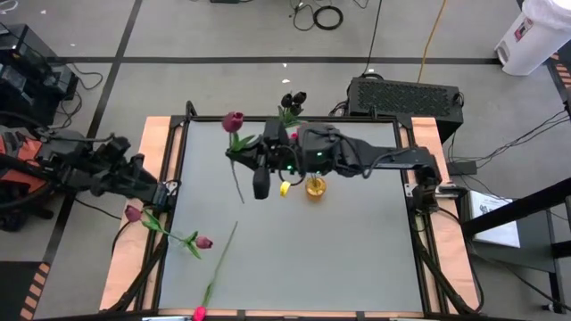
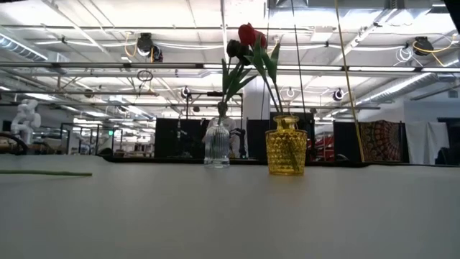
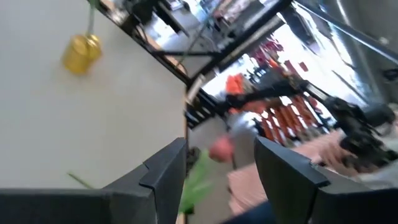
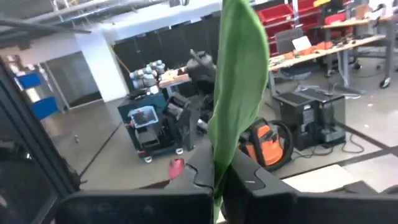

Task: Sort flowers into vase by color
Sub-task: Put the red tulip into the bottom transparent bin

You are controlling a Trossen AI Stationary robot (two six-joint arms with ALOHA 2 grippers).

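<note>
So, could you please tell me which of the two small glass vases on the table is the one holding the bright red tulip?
The yellow textured glass vase: the red tulip stems run down into it. The clear ribbed glass vase beside it holds the dark tulip.

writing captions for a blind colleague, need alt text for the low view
A ribbed clear glass vase and a textured yellow glass vase stand side by side on a pale table, holding dark and red tulips on green stems; no gripper shows.
</note>
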